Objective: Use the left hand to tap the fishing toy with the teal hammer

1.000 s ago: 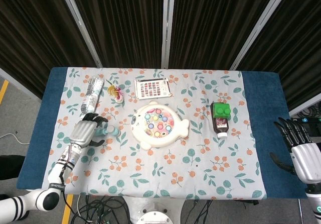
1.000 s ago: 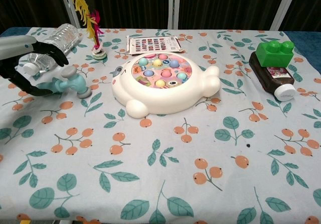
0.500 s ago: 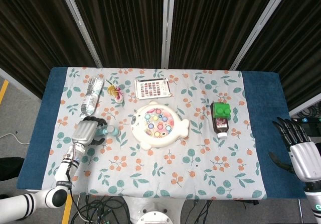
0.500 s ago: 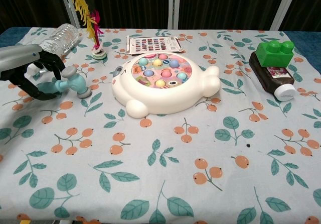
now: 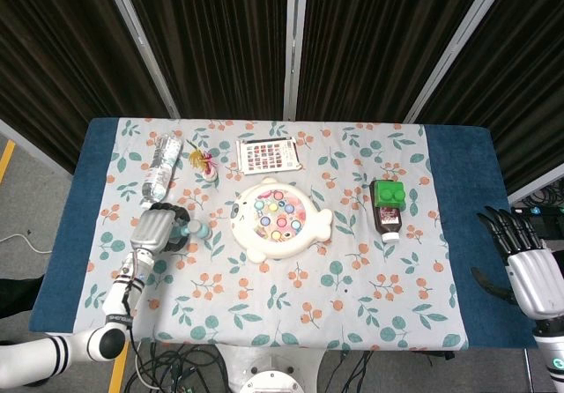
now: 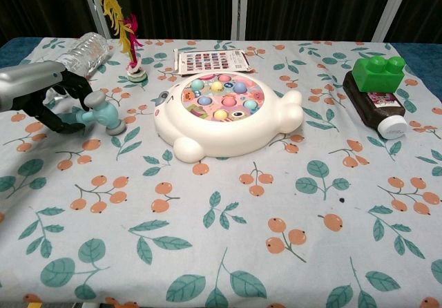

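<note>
The fishing toy [image 5: 278, 218] [image 6: 224, 111] is a white fish-shaped board with coloured fish in its round top, lying mid-table. Left of it the teal hammer [image 5: 194, 229] [image 6: 101, 113] lies on the cloth, its head towards the toy. My left hand [image 5: 155, 230] [image 6: 40, 94] has its dark fingers curled round the handle, which is mostly hidden inside the grip. At the far right, off the table's edge, my right hand [image 5: 530, 268] hangs with its fingers apart and holds nothing; the chest view does not show it.
A clear plastic bottle [image 5: 159, 168] [image 6: 81, 51] lies behind the left hand. A feather toy [image 5: 205, 161] [image 6: 123, 28] and a printed card [image 5: 267, 154] [image 6: 210, 61] sit behind the fishing toy. A brown bottle topped by a green block [image 5: 388, 206] [image 6: 376, 87] lies to the right.
My left hand has slid closer over the hammer and its fingers have closed round the handle. The hammer has barely shifted. The right hand stays put.
</note>
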### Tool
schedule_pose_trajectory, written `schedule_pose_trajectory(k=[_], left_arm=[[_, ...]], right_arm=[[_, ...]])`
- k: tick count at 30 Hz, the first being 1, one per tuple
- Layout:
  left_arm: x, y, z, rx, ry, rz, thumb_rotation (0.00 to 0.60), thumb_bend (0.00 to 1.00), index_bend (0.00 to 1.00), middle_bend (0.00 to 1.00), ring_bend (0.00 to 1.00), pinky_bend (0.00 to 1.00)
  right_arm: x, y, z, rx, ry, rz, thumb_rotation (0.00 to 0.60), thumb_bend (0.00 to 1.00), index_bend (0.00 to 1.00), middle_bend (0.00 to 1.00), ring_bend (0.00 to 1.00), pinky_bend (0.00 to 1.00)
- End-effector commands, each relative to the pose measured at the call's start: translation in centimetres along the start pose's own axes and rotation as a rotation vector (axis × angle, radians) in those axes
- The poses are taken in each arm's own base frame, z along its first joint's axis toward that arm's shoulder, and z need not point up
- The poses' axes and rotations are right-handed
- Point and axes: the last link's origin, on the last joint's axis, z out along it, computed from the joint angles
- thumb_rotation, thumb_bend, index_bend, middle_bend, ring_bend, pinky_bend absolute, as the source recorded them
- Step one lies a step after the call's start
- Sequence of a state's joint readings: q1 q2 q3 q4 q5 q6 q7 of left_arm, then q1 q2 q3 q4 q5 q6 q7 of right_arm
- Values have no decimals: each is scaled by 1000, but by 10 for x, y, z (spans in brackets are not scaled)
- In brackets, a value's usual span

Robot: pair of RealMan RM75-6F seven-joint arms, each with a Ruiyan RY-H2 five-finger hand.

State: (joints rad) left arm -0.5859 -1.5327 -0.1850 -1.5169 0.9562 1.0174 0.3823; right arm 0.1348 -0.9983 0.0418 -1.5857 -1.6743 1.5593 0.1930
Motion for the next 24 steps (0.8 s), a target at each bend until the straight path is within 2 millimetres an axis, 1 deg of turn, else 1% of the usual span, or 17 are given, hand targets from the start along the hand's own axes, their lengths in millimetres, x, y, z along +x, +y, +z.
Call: schedule_pose_trajectory(k=[1, 13, 24], left_arm=[[0, 1, 0, -1, 1, 0, 600, 308, 400, 356, 233, 201], [-4, 6, 2, 3, -8, -17, 600, 329, 430, 365, 239, 210], [-6, 6, 5, 13, -3, -24, 600, 387, 473, 397, 260, 232]], right_arm=[[0, 0, 0, 1, -2, 0, 600, 177, 0, 53, 0, 0], [1, -1, -1, -4, -2, -5, 600, 177, 0, 57, 0, 0], [1, -1, 0, -6, -5, -8, 600, 177, 0, 59, 0, 0]])
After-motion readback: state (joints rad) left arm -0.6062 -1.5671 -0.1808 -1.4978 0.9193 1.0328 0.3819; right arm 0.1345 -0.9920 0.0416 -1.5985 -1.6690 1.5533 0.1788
